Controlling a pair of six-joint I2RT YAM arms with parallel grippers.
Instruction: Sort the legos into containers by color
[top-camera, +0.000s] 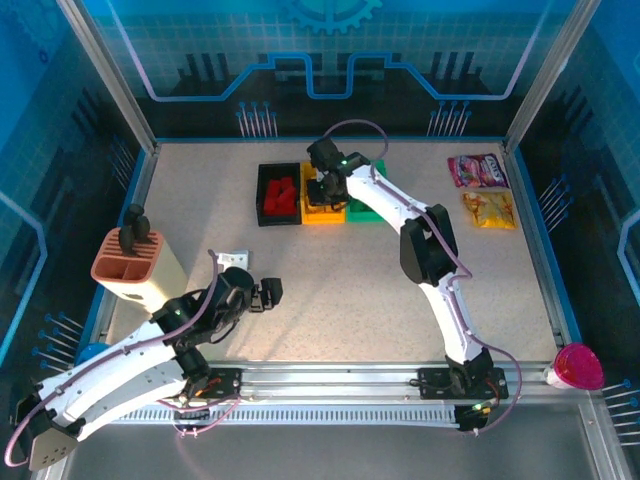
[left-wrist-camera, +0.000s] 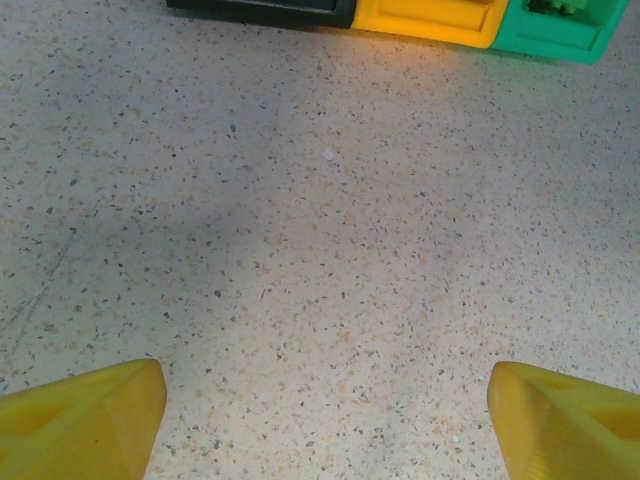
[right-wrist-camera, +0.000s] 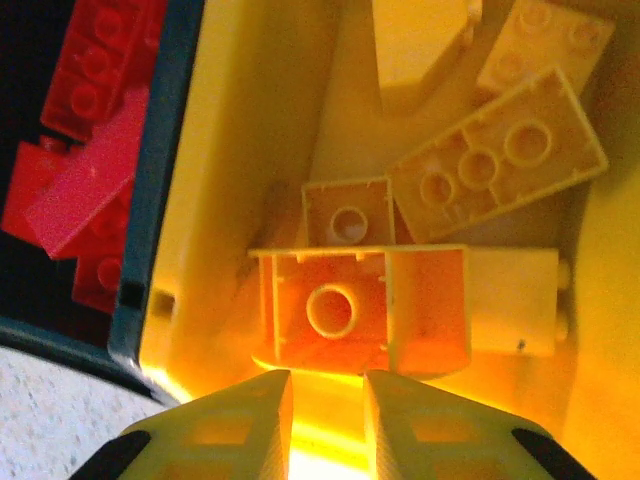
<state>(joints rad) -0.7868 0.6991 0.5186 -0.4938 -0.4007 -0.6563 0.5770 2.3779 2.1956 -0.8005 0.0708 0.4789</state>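
Grip check on right gripper (right-wrist-camera: 327, 385): partly shut, nothing pinched, parked inside yellow bin (right-wrist-camera: 240, 120). Just ahead of the tips: upturned yellow brick (right-wrist-camera: 365, 310), hollow side up, contact unclear; beyond it, more yellow legos (right-wrist-camera: 495, 165), some hollow side up, tilted. Left of those jaws, next compartment over: black bin (right-wrist-camera: 160, 220) with red legos (right-wrist-camera: 90, 120). Left gripper (left-wrist-camera: 322, 385): released, spread wide, holding nothing, over bare speckled table (left-wrist-camera: 320, 250). Far ahead of those jaws: all three bins joined in a row, green bin (left-wrist-camera: 560, 35) at the right end, yellow in the middle, black at the left.
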